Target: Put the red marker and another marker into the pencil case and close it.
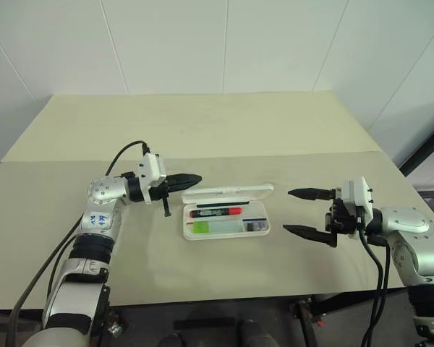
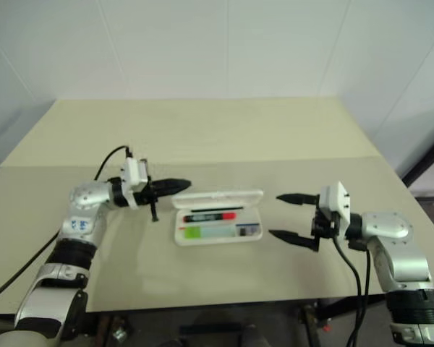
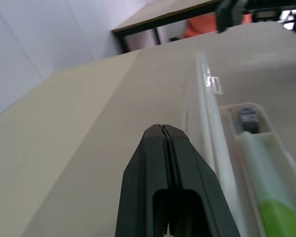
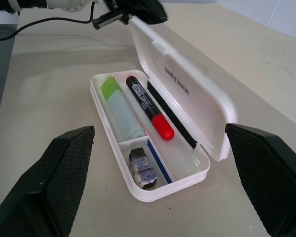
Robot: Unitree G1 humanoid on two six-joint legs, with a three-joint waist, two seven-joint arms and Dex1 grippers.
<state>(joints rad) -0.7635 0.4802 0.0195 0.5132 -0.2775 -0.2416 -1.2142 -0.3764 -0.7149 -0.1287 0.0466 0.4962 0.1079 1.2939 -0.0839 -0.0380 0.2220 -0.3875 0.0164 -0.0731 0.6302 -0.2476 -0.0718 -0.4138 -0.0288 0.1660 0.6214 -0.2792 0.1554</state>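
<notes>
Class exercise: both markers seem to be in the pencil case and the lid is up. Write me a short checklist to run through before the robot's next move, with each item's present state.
1. Red marker lies inside the pencil case: ok.
2. Green-capped marker lies in its own compartment: ok.
3. Nothing sticks up over the rim: ok, as far as the right wrist view shows.
4. Lid shut: not ok, it stands open.
5. Left gripper shut, by the lid's far edge: ok; contact cannot tell.
6. Right gripper open, apart from the case: ok.
</notes>
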